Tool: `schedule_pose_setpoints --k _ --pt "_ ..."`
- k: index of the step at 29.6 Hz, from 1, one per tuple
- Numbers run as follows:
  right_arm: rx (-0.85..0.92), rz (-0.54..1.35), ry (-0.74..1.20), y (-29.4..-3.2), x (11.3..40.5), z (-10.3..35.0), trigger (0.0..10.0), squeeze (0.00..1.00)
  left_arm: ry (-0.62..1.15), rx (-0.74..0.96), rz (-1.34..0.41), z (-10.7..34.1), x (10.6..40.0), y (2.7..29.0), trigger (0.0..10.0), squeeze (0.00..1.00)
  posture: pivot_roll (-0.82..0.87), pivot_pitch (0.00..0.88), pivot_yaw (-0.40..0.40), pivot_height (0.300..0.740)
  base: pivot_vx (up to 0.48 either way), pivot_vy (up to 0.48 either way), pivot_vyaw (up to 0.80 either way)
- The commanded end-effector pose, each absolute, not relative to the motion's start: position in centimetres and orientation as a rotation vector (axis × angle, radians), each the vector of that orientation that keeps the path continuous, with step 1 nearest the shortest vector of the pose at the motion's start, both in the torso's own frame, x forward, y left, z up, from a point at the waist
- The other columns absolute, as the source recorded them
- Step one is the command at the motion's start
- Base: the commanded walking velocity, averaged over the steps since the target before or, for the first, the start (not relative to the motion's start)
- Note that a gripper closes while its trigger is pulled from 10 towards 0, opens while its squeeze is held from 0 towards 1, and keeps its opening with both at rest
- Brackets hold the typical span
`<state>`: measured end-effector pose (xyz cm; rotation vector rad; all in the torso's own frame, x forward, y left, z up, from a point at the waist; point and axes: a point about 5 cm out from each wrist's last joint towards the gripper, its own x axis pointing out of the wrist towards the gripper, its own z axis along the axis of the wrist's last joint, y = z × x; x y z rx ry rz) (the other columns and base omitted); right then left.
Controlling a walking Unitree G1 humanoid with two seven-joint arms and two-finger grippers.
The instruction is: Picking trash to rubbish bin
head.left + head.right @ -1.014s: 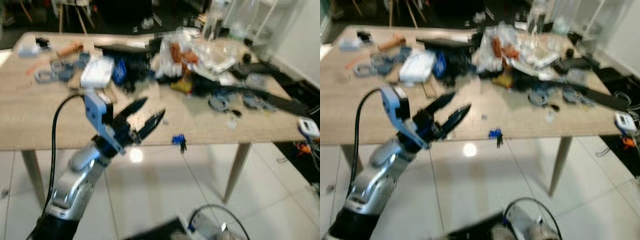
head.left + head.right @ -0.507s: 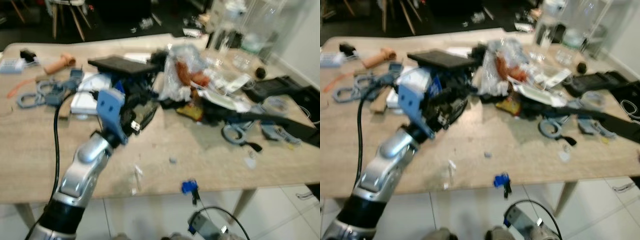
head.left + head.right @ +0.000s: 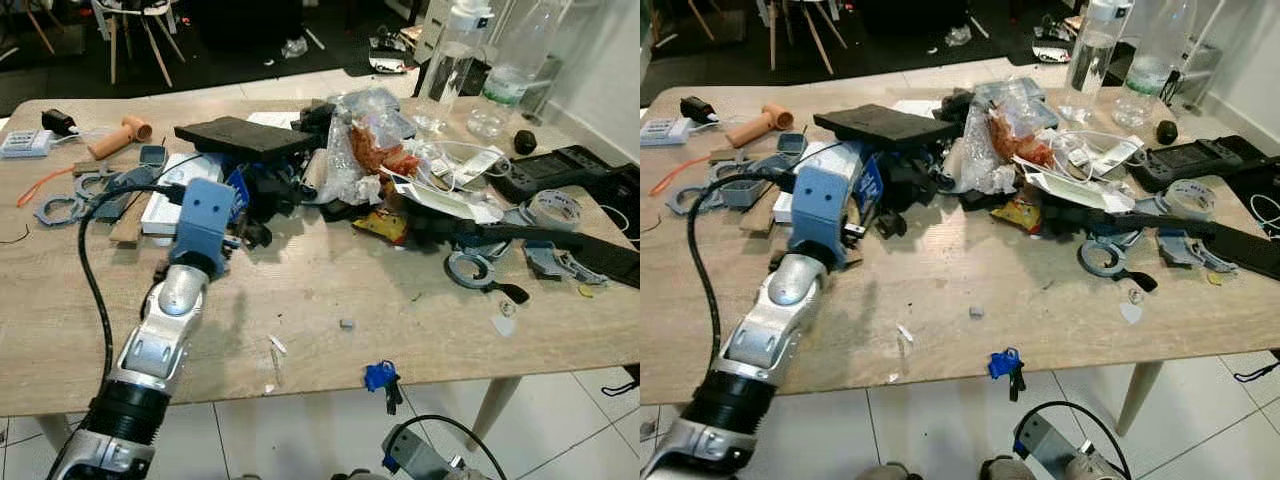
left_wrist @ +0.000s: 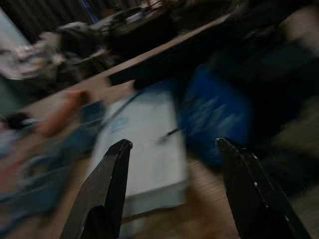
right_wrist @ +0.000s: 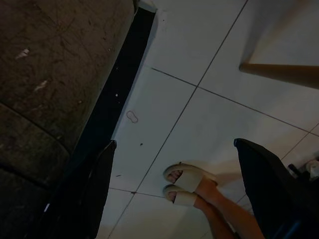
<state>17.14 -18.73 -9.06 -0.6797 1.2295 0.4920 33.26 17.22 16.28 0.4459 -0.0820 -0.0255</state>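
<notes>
Trash heaped mid-tabletop: crinkly clear wrapper, judged light, soft, slippery; best pinched at a bunched fold. Left gripper reaching beside white box and blue packet, jaws wide, empty. Right gripper idle over floor tiles, jaws spread.

Trash on the wooden table: a crumpled clear plastic bag with orange-red contents heaped at the middle of the clutter, a flattened yellow wrapper lying just in front of it, and small white scraps near the front edge.
</notes>
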Motion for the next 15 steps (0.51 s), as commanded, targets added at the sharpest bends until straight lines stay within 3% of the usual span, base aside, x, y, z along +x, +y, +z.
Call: schedule_pose_setpoints --k 1,9,12,15 --pt "-0.630 0.529 1.249 -17.5 16.1 -9.6 10.0 0.00 -0.057 0.513 0.002 15.8 33.3 17.9 10.0 0.00 0.05 0.122 -0.010 0.740 0.000 0.000 0.00" --pt "-0.628 0.529 1.253 -17.5 16.0 -9.7 10.0 0.00 -0.123 0.746 0.015 16.9 34.0 19.4 10.0 0.00 0.05 0.130 -0.007 0.740 0.000 0.000 0.00" --pt "-0.626 0.531 1.257 -17.4 15.8 -9.8 10.0 0.00 -0.174 0.957 -0.080 18.0 34.8 19.7 10.0 0.00 0.04 0.139 -0.002 0.740 0.000 0.000 0.00" --pt "-0.622 0.529 1.262 -17.4 15.6 -9.8 10.0 0.00 -0.189 1.024 -0.145 18.6 35.1 19.9 10.0 0.00 0.04 0.152 0.007 0.740 0.000 0.000 0.00"
